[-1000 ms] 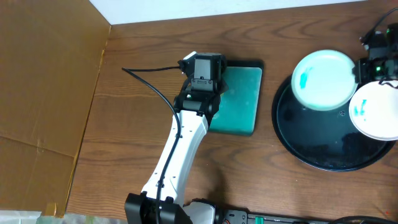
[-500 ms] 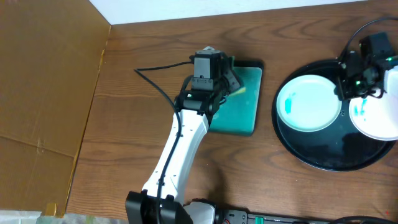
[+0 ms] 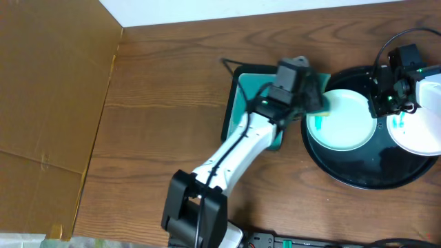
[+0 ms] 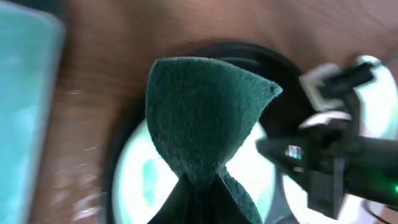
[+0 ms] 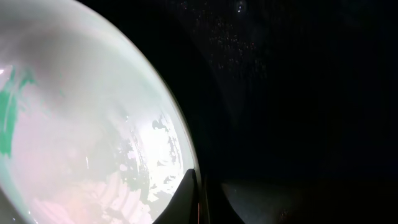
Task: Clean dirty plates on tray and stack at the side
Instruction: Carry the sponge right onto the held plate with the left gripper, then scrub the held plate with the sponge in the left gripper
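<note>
The black tray [image 3: 358, 176] sits at the right. A dirty plate [image 3: 344, 120] with a teal smear lies on its left half. My right gripper [image 3: 386, 96] is shut on that plate's right rim; the right wrist view shows the jaws [image 5: 196, 190] pinching the rim of the plate [image 5: 81, 124]. My left gripper [image 3: 306, 93] is shut on a dark green scouring sponge [image 4: 205, 118] and holds it over the plate's left edge [image 4: 140, 180]. A second dirty plate [image 3: 417, 131] lies on the tray's right side, partly cut off by the frame edge.
A rectangular teal dish [image 3: 241, 96] with a black rim lies left of the tray, partly under my left arm. A brown cardboard sheet [image 3: 48, 103] covers the table's left side. Cables run near the right arm.
My left arm swung right from the teal dish, carrying the sponge to the plate. My right gripper brought the held plate down and left onto the tray.
</note>
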You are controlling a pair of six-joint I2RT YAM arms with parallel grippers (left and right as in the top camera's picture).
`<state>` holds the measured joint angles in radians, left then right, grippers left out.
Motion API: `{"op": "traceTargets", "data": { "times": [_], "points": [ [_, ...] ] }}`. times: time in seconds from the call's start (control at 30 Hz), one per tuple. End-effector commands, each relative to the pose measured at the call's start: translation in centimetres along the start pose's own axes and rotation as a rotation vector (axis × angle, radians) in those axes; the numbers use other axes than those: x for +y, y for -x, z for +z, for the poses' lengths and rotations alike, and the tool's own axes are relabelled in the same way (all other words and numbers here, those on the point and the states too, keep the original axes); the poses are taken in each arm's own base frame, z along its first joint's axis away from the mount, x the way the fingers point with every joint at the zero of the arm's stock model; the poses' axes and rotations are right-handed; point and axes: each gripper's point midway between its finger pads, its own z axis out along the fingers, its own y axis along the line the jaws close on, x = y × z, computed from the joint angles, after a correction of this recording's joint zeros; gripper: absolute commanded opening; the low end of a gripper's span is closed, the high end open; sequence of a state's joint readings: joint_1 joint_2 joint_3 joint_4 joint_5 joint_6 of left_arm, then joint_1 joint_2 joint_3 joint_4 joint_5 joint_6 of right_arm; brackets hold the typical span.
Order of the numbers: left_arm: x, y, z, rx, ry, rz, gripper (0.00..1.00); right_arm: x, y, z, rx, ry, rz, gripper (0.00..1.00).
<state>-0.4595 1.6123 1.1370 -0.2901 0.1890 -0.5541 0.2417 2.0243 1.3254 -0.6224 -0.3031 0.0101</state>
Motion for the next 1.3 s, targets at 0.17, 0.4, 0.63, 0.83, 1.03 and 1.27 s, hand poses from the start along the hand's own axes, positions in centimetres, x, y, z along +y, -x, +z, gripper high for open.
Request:
{"op": "traceTargets", "data": {
  "times": [0.17,0.4,0.63,0.83,1.03,1.27],
  "points": [
    [-1.6,-3.7,5.4,0.065,0.001,-0.083,0.07,-1.0,-0.6,1.0,0.021,-0.041,0.002,0.01],
    [1.0,-6.6,9.6,0.143,0.079,-0.154,0.07,-1.0,-0.4,1.0,0.012,-0.041,-0.001,0.01],
    [6.5,-6.5,11.0,0.066,0.322,-0.044,0.07,-1.0,-0.3,1.0,0.006,-0.041,-0.002,0.01],
    [8.7,-3.1,8.4,-0.063,0.5,0.146,0.07,-1.1,-0.3,1.0,0.006,-0.045,-0.002,0.01],
    [8.1,0.4,4.8,-0.195,0.559,0.181,0.07,-1.1,-0.3,1.0,0.006,-0.045,-0.002,0.01],
    [3.8,0.0,4.1,-0.142,0.33,0.138,0.07,-1.1,-0.3,1.0,0.006,-0.045,-0.002,0.01]
  ]
}}
